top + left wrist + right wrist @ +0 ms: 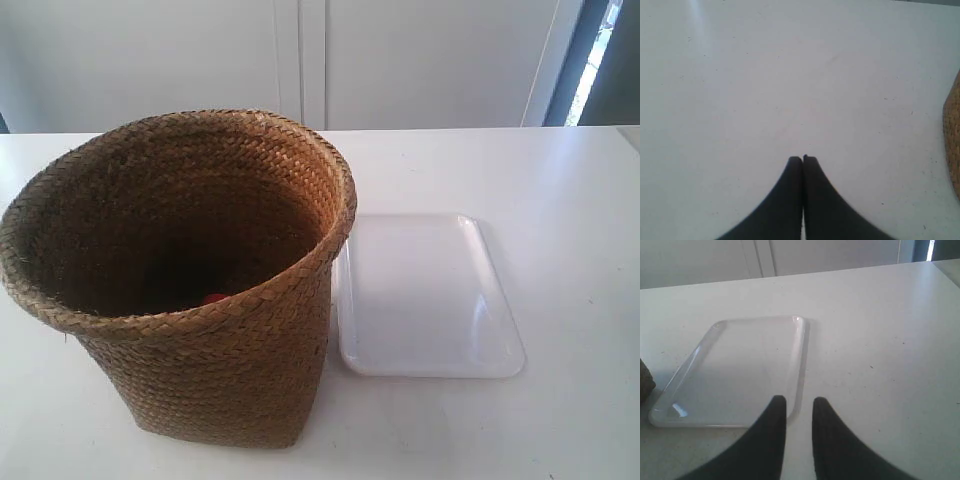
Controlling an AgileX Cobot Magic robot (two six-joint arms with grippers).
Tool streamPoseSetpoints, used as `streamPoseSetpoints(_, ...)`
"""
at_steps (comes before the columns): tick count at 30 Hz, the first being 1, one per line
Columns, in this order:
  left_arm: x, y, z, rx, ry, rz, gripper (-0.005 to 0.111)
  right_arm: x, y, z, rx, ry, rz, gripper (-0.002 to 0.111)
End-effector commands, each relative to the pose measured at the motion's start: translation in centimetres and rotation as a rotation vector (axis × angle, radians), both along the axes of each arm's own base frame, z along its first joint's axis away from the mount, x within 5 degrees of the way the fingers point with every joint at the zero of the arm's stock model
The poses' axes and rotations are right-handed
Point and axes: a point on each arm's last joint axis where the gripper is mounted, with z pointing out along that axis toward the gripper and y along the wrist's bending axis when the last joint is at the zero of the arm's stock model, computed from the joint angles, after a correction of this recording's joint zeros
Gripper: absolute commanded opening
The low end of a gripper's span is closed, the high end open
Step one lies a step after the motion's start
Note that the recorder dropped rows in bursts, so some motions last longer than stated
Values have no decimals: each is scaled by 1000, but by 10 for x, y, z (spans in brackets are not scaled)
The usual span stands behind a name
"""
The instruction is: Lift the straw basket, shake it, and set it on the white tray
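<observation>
The straw basket (190,280) stands upright on the white table at the exterior view's left, with a small red thing (214,298) showing deep inside it. Beside it to the right lies the white tray (425,295), its near-left edge touching or almost touching the basket. Neither arm shows in the exterior view. My left gripper (803,159) is shut over bare table, with only a sliver of the basket (953,145) at the frame's edge. My right gripper (799,400) is open, low over bare table just short of the tray's (740,370) near right corner, holding nothing.
The white table (560,200) runs to a back edge below white cabinet doors (300,60). A dark doorway (610,60) sits at the far right. A corner of the basket (645,380) shows in the right wrist view.
</observation>
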Motion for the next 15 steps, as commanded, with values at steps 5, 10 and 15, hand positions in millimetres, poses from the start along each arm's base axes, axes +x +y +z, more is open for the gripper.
streamPoseSetpoints(5, 1, 1, 1, 70, -20, -12, 0, 0, -1, 1, -20, -25, -7, 19)
streamPoseSetpoints(10, 4, 3, 15, 123, -174, 1, 0, 1, -3, 3, -99, -43, -13, 19)
streamPoseSetpoints(15, 5, 4, 30, 152, -329, 18, 0, 1, -3, 3, -101, -47, -13, 19)
